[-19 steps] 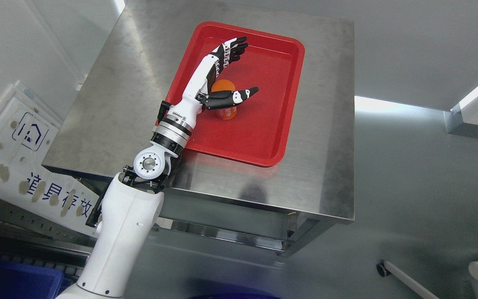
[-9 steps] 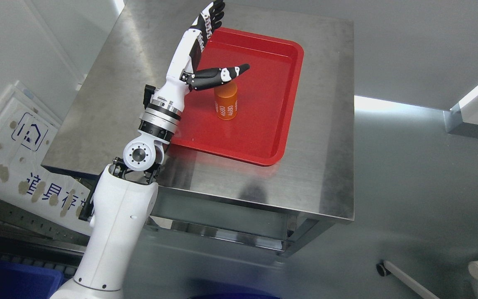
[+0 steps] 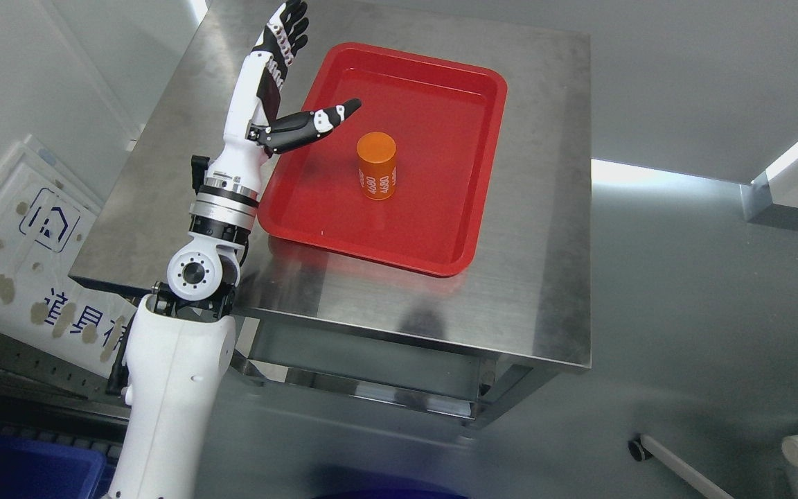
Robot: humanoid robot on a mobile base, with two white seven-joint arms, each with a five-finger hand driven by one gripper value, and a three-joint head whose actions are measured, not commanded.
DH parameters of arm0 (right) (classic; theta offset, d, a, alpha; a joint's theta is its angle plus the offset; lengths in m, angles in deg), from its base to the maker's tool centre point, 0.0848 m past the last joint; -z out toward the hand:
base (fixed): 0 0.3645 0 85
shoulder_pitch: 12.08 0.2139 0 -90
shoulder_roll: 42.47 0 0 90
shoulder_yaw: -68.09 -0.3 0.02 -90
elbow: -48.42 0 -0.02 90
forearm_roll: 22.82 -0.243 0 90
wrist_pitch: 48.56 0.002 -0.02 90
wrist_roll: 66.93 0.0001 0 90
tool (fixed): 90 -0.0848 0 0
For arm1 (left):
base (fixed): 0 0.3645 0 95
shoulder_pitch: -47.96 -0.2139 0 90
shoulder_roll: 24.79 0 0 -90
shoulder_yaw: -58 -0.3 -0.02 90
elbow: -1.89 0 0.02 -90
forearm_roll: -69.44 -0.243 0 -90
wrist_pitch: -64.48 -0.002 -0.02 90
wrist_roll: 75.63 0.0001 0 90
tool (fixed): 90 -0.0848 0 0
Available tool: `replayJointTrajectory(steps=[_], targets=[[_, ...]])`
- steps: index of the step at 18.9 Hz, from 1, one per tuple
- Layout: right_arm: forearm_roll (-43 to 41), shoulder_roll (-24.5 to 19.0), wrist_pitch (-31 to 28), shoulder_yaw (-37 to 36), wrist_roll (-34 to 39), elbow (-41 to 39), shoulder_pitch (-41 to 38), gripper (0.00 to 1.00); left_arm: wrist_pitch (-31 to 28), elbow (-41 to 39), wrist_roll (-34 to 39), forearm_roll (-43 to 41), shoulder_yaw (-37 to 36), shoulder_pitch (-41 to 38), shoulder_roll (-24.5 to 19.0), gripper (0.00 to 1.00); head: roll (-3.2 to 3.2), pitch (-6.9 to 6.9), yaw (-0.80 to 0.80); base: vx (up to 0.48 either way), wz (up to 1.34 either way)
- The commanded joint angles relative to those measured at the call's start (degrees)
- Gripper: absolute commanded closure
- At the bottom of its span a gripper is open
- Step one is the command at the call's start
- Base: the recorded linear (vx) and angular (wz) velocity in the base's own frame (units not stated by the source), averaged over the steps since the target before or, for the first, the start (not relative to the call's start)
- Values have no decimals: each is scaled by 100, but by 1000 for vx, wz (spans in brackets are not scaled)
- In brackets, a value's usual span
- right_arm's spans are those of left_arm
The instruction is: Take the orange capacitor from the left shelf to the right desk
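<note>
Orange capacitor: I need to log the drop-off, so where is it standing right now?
Head view: the orange capacitor stands upright near the middle of the red tray on the steel desk, right of the open left hand.

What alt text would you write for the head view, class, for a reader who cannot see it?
An orange capacitor stands upright in a red tray on a steel desk. The robot's left hand, fingers spread and empty, is raised beside the tray's left edge.

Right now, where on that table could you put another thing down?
The tray is bare all round the capacitor. The table is free right of the tray and along its front edge. The left side is crowded: the open left hand hangs there.
</note>
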Motion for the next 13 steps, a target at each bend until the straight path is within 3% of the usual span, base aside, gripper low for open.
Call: replayJointTrajectory(steps=[1, 4, 13], targets=[[0, 100, 3, -62, 5, -193, -79, 0, -220, -358, 1, 9, 965, -431, -100, 0, 0, 0, 0, 0, 0], [0, 100, 3, -62, 5, -193, -79, 0, -695, -358, 54, 9, 965, -352, -100, 0, 0, 0, 0, 0, 0], [0, 100, 3, -62, 5, -193, -79, 0, -898, -358, 53, 0, 956, -334, -100, 0, 0, 1, 0, 0, 0]])
